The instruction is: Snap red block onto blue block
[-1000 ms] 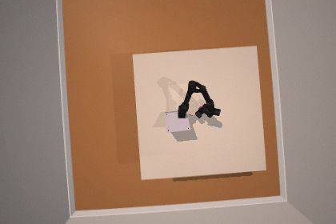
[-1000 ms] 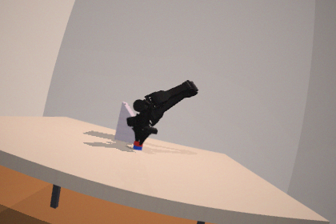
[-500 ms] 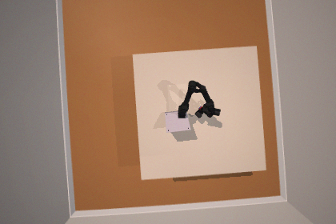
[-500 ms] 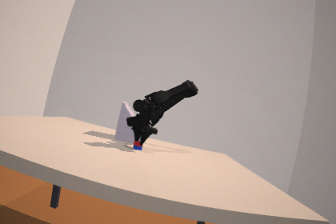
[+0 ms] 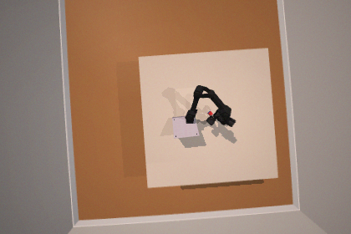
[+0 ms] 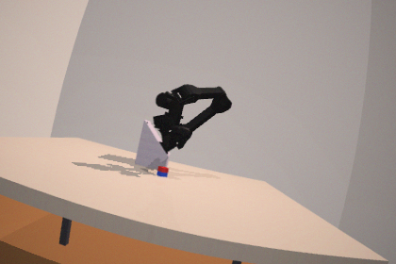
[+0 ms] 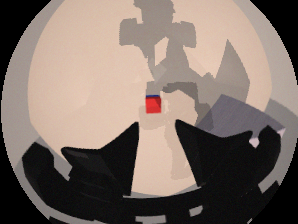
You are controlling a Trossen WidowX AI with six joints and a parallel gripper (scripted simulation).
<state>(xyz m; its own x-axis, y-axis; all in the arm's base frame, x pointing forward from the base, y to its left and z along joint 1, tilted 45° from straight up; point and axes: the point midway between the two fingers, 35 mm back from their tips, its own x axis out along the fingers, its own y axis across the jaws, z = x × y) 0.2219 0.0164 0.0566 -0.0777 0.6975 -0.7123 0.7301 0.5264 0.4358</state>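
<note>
Nearest to me is my own end effector point(image 5: 211, 119) point(image 6: 167, 149) point(image 7: 157, 124): its two black fingers stand partway open, about halfway, with a plain gap between them and nothing in their hold. Just past my fingertips in the wrist view, on the line of that gap, lies the red block point(image 5: 210, 113) point(image 6: 162, 169) point(image 7: 153, 105), outside my grasp. Directly under the red block sits the blue block point(image 6: 162, 174) point(image 7: 153, 96); the exterior view shows the two stacked upright, faces together, while from my wrist I see only a thin blue strip along the red block's far edge. I can't tell whether they have clicked fully home. Under and all around the red block spreads the pale counter point(image 5: 251, 150) point(image 6: 226, 206) point(image 7: 85, 75), with my grey shadow across it close by. Near the red block, on its left in the top view, stands a lilac wedge point(image 5: 185, 128) point(image 6: 147, 147) point(image 7: 240, 117) with a sloping side. My black arm point(image 5: 217, 101) point(image 6: 205, 117) rises beside it, bends high, and folds back down above the red block. Farther off, well below the red block, are a dark leg point(image 6: 65, 232) and the orange floor point(image 5: 125, 20) point(image 6: 28, 221); beyond everything stand grey walls point(image 5: 33, 95) point(image 6: 212, 37).
</note>
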